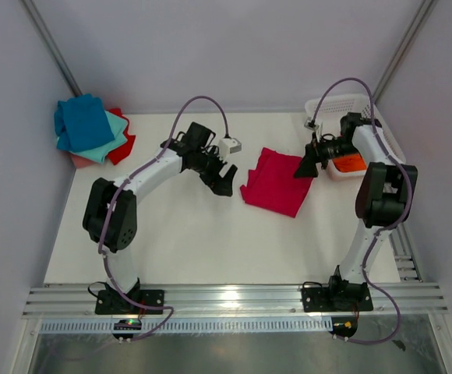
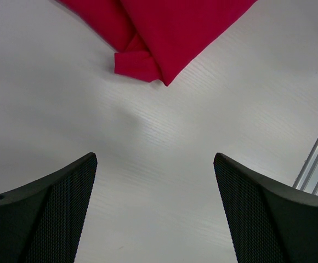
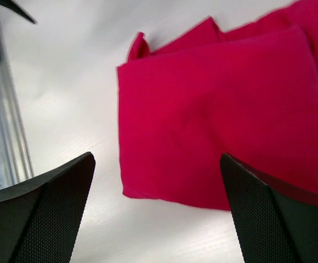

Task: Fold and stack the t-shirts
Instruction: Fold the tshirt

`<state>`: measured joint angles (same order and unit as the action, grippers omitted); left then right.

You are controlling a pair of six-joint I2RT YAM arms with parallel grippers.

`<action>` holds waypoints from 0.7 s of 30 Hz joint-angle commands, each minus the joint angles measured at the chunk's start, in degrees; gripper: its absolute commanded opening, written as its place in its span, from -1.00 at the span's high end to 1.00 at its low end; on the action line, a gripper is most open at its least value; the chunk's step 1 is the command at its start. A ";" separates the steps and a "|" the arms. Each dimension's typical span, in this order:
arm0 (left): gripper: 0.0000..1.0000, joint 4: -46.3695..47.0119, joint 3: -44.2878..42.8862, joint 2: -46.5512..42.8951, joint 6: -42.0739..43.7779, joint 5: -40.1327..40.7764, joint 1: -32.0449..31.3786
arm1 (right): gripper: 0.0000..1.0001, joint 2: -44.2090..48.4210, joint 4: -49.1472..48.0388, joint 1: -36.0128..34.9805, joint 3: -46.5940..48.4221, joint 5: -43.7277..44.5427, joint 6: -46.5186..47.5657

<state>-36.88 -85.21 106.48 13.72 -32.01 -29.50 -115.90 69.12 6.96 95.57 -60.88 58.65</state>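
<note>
Top external view, crimson t-shirt (image 1: 275, 181): folded into a compact, slightly skewed rectangle, lying flat at the middle of the white table (image 1: 187, 234), between the two arms.
Left gripper (image 1: 224, 182): jaws spread wide and empty, hovering just left of the shirt's edge.
Right gripper (image 1: 307, 165): jaws spread wide and empty, over the shirt's right corner. It does not touch the cloth.
Stack (image 1: 93, 139): a blue tee (image 1: 84, 121) lies on top of other folded tees in the far left corner, well apart.
Basket (image 1: 327, 104): far right, with an orange tee (image 1: 352, 162) inside.
Step in hand: the folding looks finished, so this is likely the transfer to the stack.
Next move calls for: a grip through every layer, so nothing unfolds when the shirt is lifted.
</note>
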 commanded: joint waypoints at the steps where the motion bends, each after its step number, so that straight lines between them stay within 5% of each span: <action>1: -0.78 1.37 -0.92 0.75 -1.14 -4.72 -0.12 | -0.99 14.25 -19.16 -0.63 -5.99 13.22 -18.35; 5: -0.79 2.60 -3.99 1.89 -3.69 -5.96 -0.04 | -0.99 23.16 -31.40 -1.69 -11.45 27.28 -25.68; 9: -0.80 6.37 -6.81 3.12 -8.87 -6.75 0.23 | -0.99 28.17 -32.21 -1.86 -14.00 31.25 -29.47; 17: -0.84 21.59 -10.14 12.15 -35.21 -17.38 4.97 | -0.99 41.87 -33.96 -3.01 -24.19 40.48 -28.77; 21: -0.88 19.58 -12.79 16.83 -34.30 -15.73 5.76 | -0.99 46.97 -32.91 -3.01 -27.09 41.37 -28.60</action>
<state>-18.83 -96.62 120.33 -15.59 -45.89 -24.32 -74.06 38.00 4.19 69.69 -22.85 31.05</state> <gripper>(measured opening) 0.934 0.994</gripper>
